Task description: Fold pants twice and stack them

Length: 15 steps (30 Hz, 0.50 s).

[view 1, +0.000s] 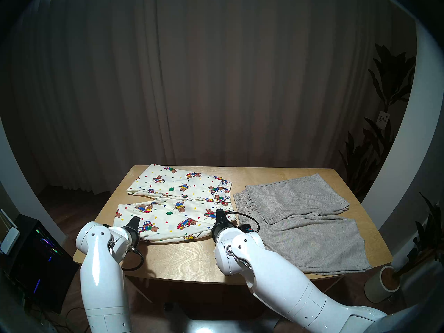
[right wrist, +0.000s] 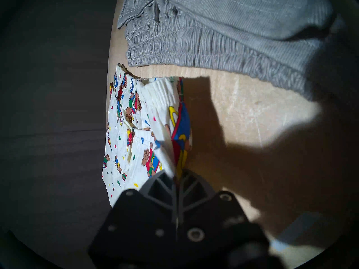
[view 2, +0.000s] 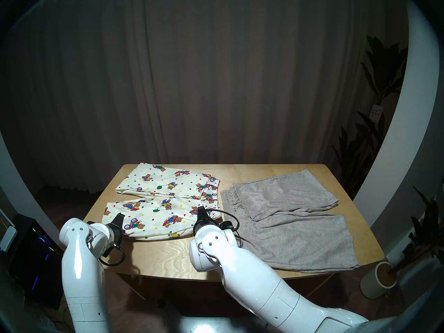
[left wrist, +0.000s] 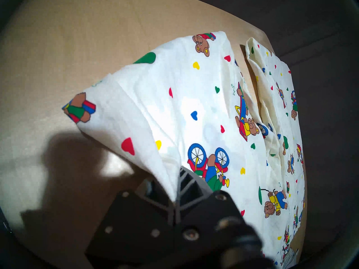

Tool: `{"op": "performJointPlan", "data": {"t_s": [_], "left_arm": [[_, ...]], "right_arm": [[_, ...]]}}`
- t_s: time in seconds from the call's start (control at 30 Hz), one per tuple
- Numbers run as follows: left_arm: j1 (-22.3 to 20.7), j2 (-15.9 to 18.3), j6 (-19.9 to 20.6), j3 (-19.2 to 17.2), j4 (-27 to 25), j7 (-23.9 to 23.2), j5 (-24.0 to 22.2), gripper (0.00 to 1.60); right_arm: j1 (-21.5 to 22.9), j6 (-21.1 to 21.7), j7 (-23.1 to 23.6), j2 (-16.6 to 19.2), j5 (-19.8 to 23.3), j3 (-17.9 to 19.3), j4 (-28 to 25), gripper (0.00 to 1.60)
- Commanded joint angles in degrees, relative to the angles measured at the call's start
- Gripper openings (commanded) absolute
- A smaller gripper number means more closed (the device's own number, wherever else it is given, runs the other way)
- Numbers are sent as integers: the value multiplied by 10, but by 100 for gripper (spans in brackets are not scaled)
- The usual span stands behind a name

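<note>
Both claws are clamped on the near edge of the bear-print shorts (view 1: 168,205): left claw (left wrist: 175,185) at the leg end, right claw (right wrist: 175,177) at the waistband. The grey shorts (view 1: 300,217) lie flat to the right on the table (view 1: 182,258).

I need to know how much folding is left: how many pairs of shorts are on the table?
2. The teddy-bear print shorts lie on the table's left half, near edge pinched by both grippers. The grey shorts lie spread on the right half, untouched. None seems hidden.
</note>
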Motion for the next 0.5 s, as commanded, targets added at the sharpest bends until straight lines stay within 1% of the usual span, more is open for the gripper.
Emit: {"op": "performJointPlan", "data": {"t_s": [0.0,0.13,0.37,0.4,0.47], "left_arm": [[40,-8,-14,-8,-46,-12,3,0],[50,-11,-16,-11,-56,-18,4,0],[63,-11,-15,-14,-66,-27,6,0],[64,-12,-15,-14,-67,-27,6,0],[65,-12,-14,-15,-71,-27,7,0]], "right_arm": [[-10,15,-7,22,2,-5,-55,0],[-15,21,-11,30,2,-7,-74,0],[-18,28,-27,39,8,-3,-92,0],[-19,30,-30,41,10,-3,-95,0],[-18,31,-54,42,20,3,-106,0]]}}
